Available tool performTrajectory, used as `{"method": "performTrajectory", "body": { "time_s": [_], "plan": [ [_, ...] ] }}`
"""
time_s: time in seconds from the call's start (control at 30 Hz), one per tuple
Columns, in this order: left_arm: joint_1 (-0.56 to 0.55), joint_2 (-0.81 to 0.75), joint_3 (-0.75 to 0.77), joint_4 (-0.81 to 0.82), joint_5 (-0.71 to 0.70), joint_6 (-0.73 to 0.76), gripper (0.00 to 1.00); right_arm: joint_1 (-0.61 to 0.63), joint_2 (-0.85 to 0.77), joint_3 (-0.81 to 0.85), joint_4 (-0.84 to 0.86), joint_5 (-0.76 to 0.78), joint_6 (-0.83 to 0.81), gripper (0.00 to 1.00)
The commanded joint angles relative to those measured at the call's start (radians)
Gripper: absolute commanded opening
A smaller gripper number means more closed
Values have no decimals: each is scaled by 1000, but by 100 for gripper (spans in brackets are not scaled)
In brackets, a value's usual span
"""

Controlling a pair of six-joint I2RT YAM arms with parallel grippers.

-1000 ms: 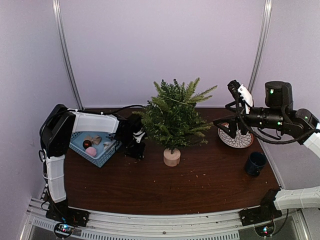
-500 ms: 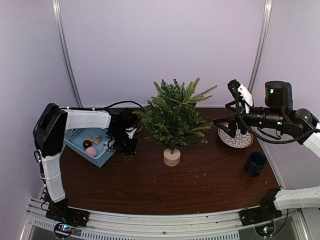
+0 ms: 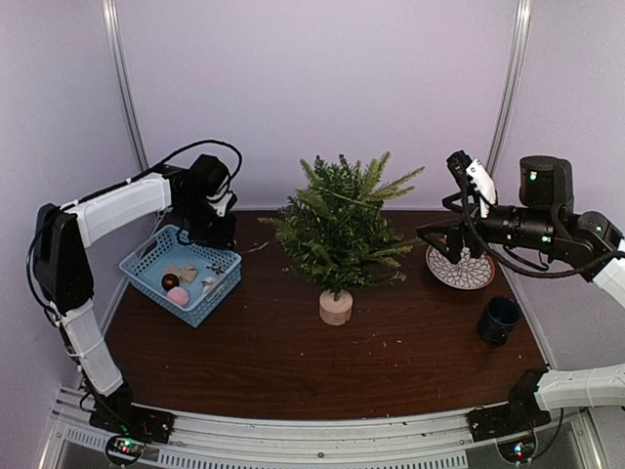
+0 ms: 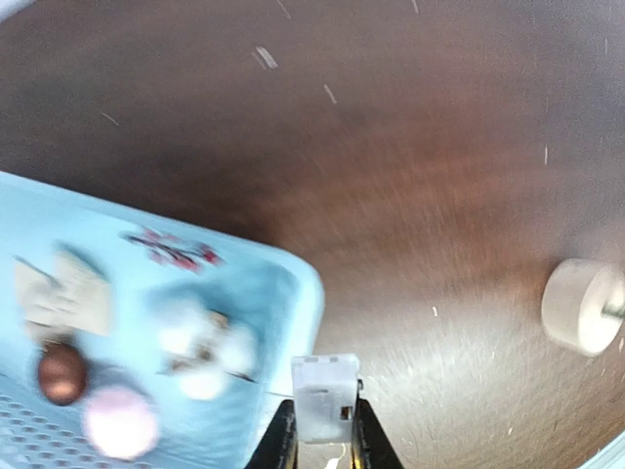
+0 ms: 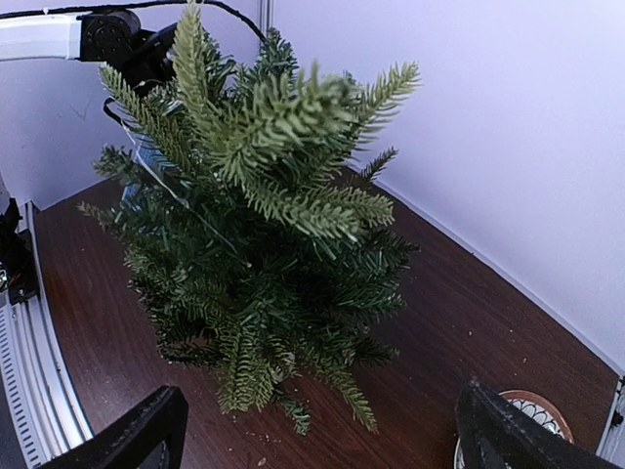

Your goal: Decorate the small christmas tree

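Note:
The small christmas tree (image 3: 337, 234) stands mid-table on its pale round base (image 3: 336, 306); it fills the right wrist view (image 5: 254, 225), and only the base shows in the left wrist view (image 4: 583, 305). My left gripper (image 3: 210, 213) hangs raised over the far edge of the blue basket (image 3: 146, 281). Seen from its wrist, the left gripper (image 4: 324, 412) is shut on a small white plastic box (image 4: 326, 391) trailing a thin wire. My right gripper (image 3: 447, 244) hovers right of the tree, and its wrist view shows the right gripper (image 5: 317, 440) wide open and holding nothing.
The basket (image 4: 305, 293) holds a brown ball (image 4: 62, 372), a pink ball (image 4: 120, 422), a white cotton piece (image 4: 205, 342) and other small ornaments. A patterned plate (image 3: 459, 269) lies under the right gripper. A dark mug (image 3: 500, 319) stands near the right edge.
My left arm rose from the table beside the tree and swung back left over the basket's far side, its jaws closing on the white box. The right arm has not moved.

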Motion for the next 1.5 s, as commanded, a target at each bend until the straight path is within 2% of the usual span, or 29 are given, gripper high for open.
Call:
{"method": "performTrajectory", "body": {
  "time_s": [0.0, 0.13, 0.33, 0.53, 0.73, 0.9, 1.07, 1.27, 1.47],
  "plan": [
    [68, -42, 148, -46, -57, 56, 13, -13, 0, 51, 40, 41, 30, 100],
    [84, -21, 275, -38, -57, 86, 13, -28, 19, 89, 47, 44, 51, 100],
    [84, 6, 438, 99, 50, 110, 18, -66, 72, 176, 59, 31, 95, 100],
    [84, 98, 645, 240, 266, 116, 20, -131, 158, 284, 116, -23, 163, 99],
    [75, 153, 677, 514, 516, 34, 19, -195, 290, 425, 204, -120, 245, 98],
    [24, 218, 788, 526, 613, 92, 19, -208, 423, 571, 240, -180, 268, 93],
    [-21, 221, 803, 553, 650, 159, 17, -210, 547, 674, 312, -242, 339, 90],
    [-83, 219, 818, 524, 617, 280, 17, -202, 691, 809, 384, -346, 465, 80],
    [-102, 224, 819, 542, 680, 297, 15, -163, 793, 939, 382, -494, 423, 77]
  ]
}}
